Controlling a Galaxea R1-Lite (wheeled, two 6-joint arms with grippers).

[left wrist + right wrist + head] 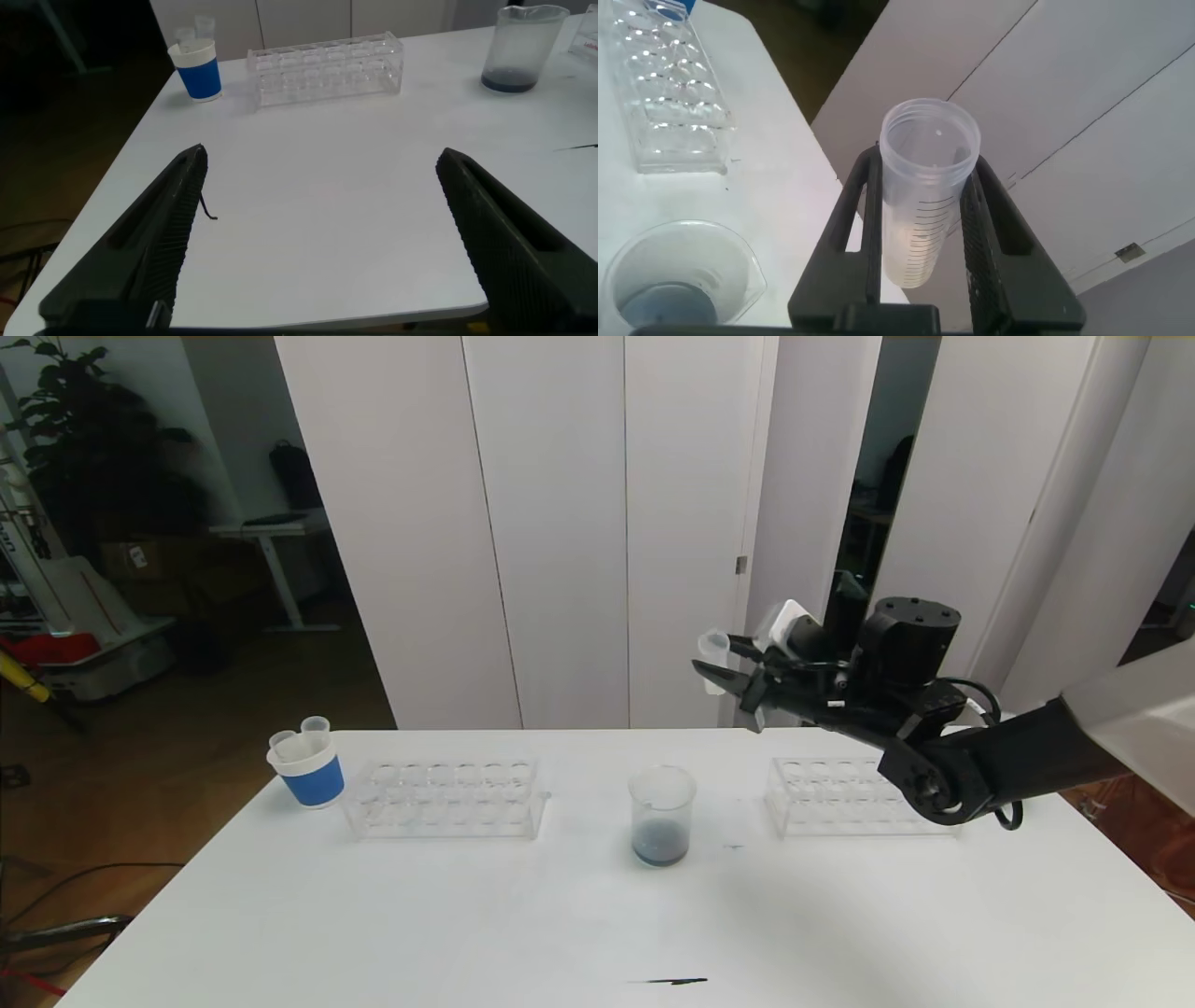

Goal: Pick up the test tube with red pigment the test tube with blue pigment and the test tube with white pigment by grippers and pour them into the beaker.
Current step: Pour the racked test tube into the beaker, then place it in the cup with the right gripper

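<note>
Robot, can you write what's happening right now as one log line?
right gripper: shut on tube, above table | beaker: dark-blue liquid | left gripper: open, idle

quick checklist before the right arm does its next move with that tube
1. Grip: right gripper is shut on the test tube, both fingers against its sides. Ok.
2. Tube contents: it looks clear and drained in the right wrist view; which pigment it held, cannot tell.
3. Beaker: upright on the table, dark bluish liquid at its bottom. Ok.
4. Tube over beaker: the tube is raised, off toward the robot's right of the beaker. Not ok for pouring.
5. Left gripper: open, holding nothing, low over the table's near edge. Ok.
6. Paper cup holds spent tubes; both racks look empty. Ok.
</note>
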